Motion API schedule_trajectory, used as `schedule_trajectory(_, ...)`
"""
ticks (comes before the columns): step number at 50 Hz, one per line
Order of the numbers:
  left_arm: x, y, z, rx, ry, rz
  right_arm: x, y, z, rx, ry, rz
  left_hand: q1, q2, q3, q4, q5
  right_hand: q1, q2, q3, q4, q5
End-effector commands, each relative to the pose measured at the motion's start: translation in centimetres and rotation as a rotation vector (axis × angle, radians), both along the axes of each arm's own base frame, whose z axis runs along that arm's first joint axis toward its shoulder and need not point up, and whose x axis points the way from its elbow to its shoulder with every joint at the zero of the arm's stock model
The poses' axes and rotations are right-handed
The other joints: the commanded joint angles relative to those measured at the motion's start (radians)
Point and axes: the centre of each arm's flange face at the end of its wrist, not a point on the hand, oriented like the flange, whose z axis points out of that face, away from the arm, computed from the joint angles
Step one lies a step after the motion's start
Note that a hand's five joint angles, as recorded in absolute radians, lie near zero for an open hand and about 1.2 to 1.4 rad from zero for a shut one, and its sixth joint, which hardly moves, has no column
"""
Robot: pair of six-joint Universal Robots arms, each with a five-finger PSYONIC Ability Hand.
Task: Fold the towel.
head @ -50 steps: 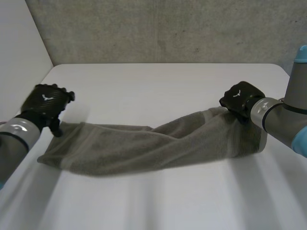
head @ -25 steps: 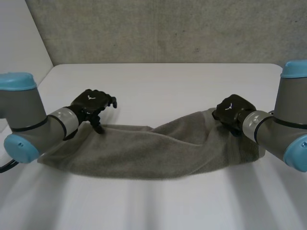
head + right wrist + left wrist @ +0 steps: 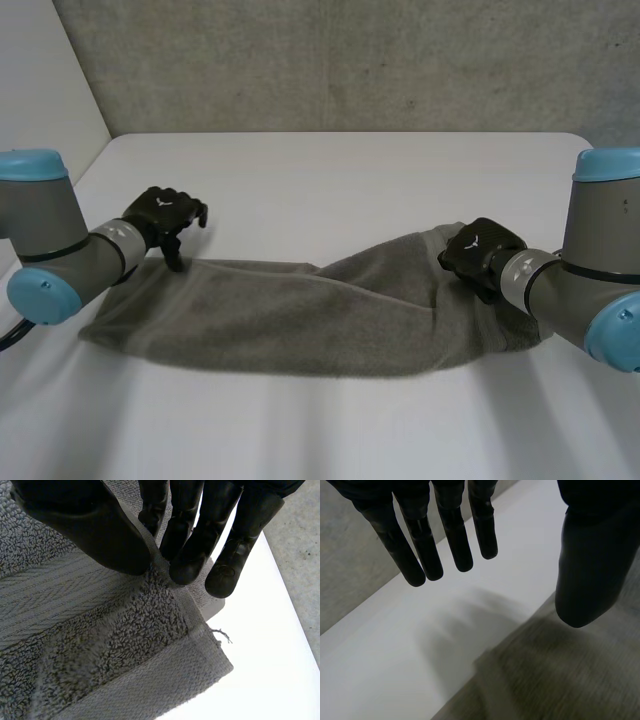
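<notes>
A grey towel (image 3: 300,315) lies bunched lengthwise across the white table (image 3: 340,180). My left hand (image 3: 163,213) hovers over the towel's far left corner with its fingers (image 3: 451,535) straight and spread apart from the thumb, holding nothing; the towel's edge (image 3: 560,675) lies below the thumb. My right hand (image 3: 478,252) sits on the towel's far right corner. There its thumb (image 3: 90,525) and fingers pinch a raised fold of the towel (image 3: 105,630) near the hemmed band.
A grey concrete wall (image 3: 340,60) stands behind the table's far edge. A pale wall (image 3: 40,90) runs along the left side. Bare tabletop stretches beyond the towel and in front of it.
My left arm swung in over the towel's left end, then drew back slightly left. My right hand slid a little leftward and nearer, keeping its pinch on the towel.
</notes>
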Motion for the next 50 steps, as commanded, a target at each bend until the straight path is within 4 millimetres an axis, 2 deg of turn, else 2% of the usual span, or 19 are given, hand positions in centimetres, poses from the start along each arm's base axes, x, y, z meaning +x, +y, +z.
schedule_trajectory(1,1.8,-0.7,-0.7,-0.007,-0.089,0.052,0.5,0.4,0.0,0.000,0.001,0.015,-0.064,-0.068,-0.067,-0.065,-0.246,0.048,0.063,0.054,0.048,0.028)
schedule_trajectory(18,1.8,-1.0,-2.6,0.023,-0.110,0.038,0.5,0.6,-0.2,0.008,0.004,0.015,-0.061,-0.066,-0.064,-0.062,-0.243,0.048,0.063,0.054,0.048,0.028)
schedule_trajectory(27,1.8,-1.1,-2.8,0.031,-0.111,0.031,0.5,0.6,-0.3,0.009,0.003,0.016,-0.044,-0.048,-0.047,-0.044,-0.225,0.048,0.063,0.054,0.048,0.028)
schedule_trajectory(37,1.8,-1.1,-3.3,0.070,-0.117,0.027,0.5,0.6,-0.6,0.018,0.006,0.016,0.109,0.105,0.106,0.108,-0.073,0.048,0.063,0.054,0.048,0.028)
schedule_trajectory(43,1.8,-1.1,-3.3,0.071,-0.116,0.027,0.5,0.6,-0.7,0.019,0.007,0.016,0.279,0.275,0.276,0.279,0.097,0.048,0.063,0.054,0.048,0.028)
schedule_trajectory(50,1.9,-1.1,-2.5,0.049,-0.119,0.041,0.5,0.6,-0.7,0.018,0.009,0.017,0.473,0.469,0.470,0.472,0.291,0.048,0.063,0.054,0.048,0.028)
